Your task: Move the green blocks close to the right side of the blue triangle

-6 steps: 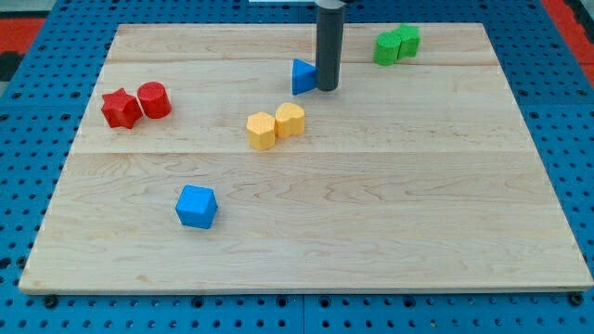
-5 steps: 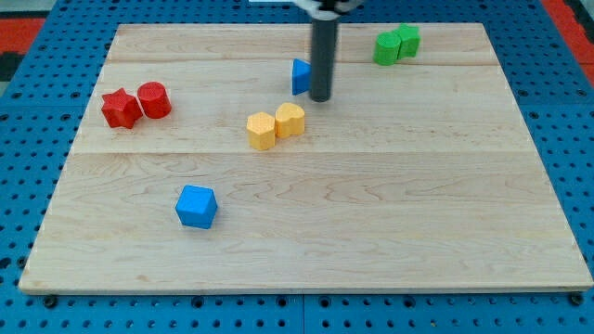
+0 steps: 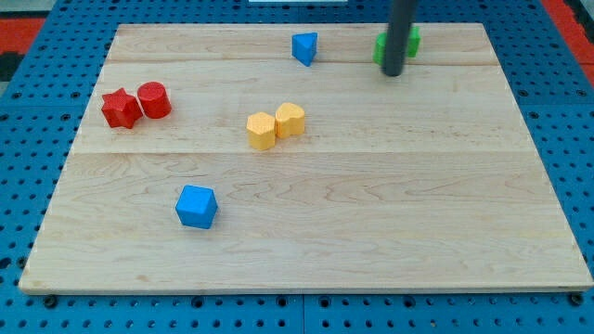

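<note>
Tabletop (image 3: 306, 186): pale wood, carrying eight small blocks and one rod.

Blue triangle (image 3: 304, 47): near the far edge, slightly left of its middle. It is the reference piece; the space on its right side is bare, so the task is judged not yet done.

Green blocks (image 3: 411, 40): a touching pair near the far right corner, well apart from the triangle. The rod hides much of them, but the earlier pictures show a cylinder and a star.

The arm's tip (image 3: 393, 72): set down at the near side of the green pair, apparently just beside it; contact cannot be confirmed. No pincer is fitted, so no open or closed state applies.

Red star (image 3: 120, 109) and red cylinder (image 3: 154, 99): touching, near the left edge.

Two yellow blocks (image 3: 276, 124): touching, mid-tabletop.

Blue cube (image 3: 196, 206): alone, toward the near left corner.
</note>
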